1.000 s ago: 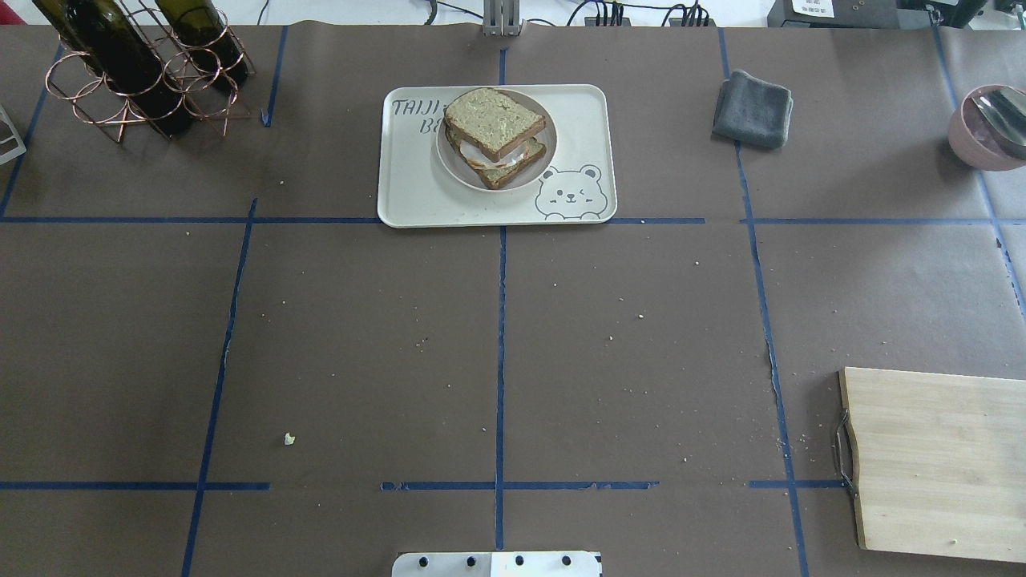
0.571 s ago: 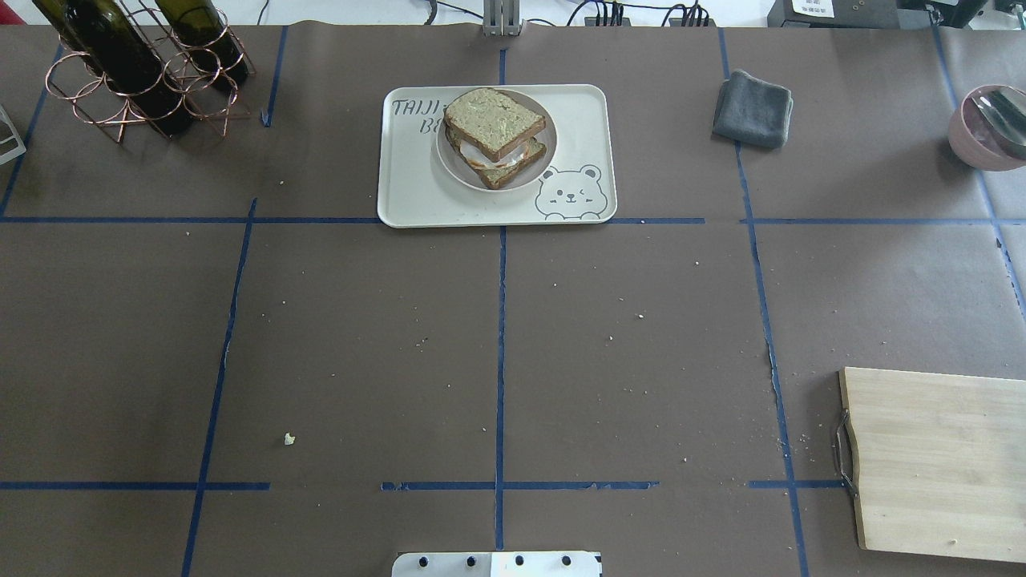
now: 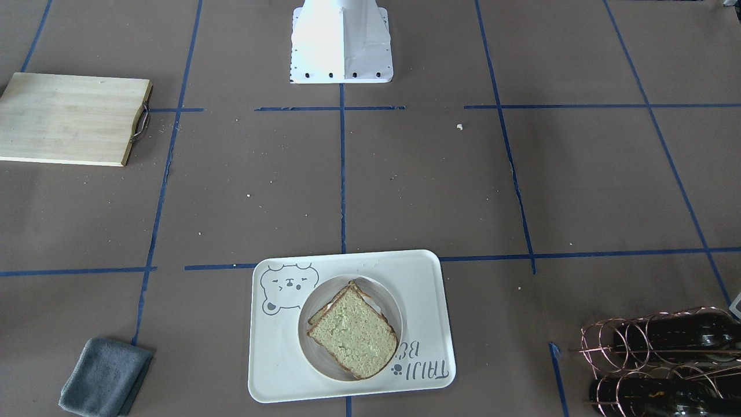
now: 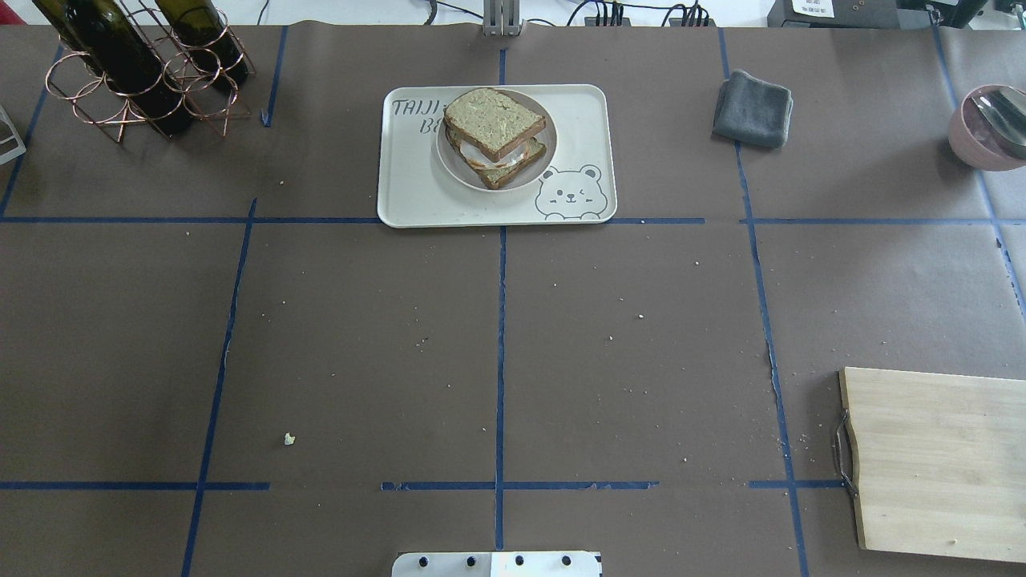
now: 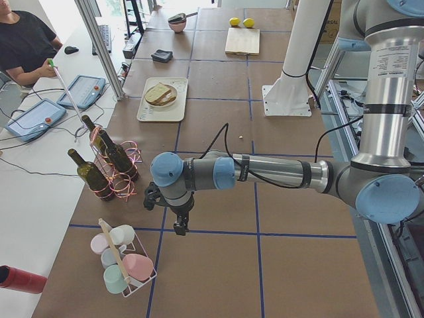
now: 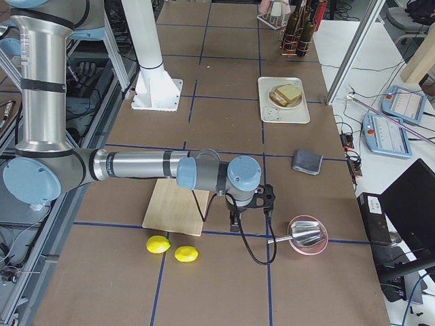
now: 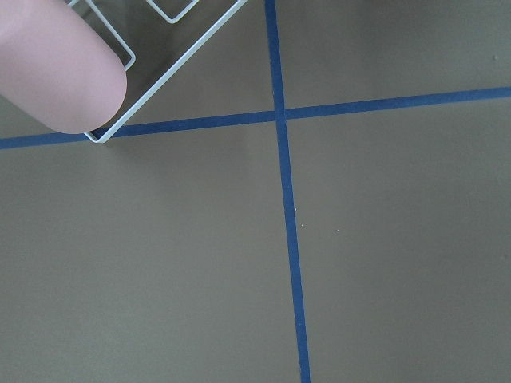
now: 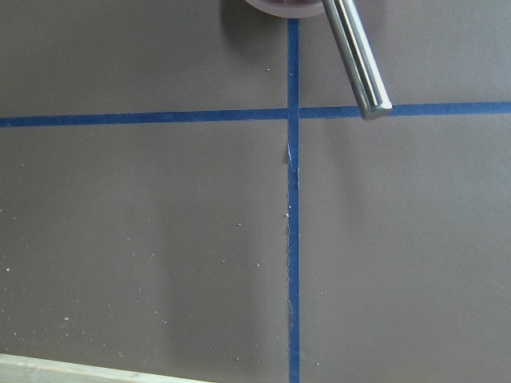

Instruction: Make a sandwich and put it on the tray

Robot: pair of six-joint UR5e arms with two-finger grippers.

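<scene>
The sandwich (image 4: 495, 132), two bread slices with white egg between them, lies on a round white plate (image 4: 450, 164) on the cream bear tray (image 4: 417, 192) at the table's far middle. It also shows in the front-facing view (image 3: 351, 331) on the tray (image 3: 422, 278). My left gripper (image 5: 179, 228) shows only in the exterior left view, far from the tray near the cup rack. My right gripper (image 6: 234, 224) shows only in the exterior right view, beside the pink bowl. Both are open. Neither wrist view shows its fingers.
A copper rack with wine bottles (image 4: 136, 72) stands at the back left. A grey cloth (image 4: 753, 108) and a pink bowl with a metal ladle (image 4: 986, 128) lie at the back right. A wooden board (image 4: 938, 461) lies at the front right, two lemons (image 6: 158, 244) to the right of it. A wire cup rack (image 5: 122, 265) stands at the left end.
</scene>
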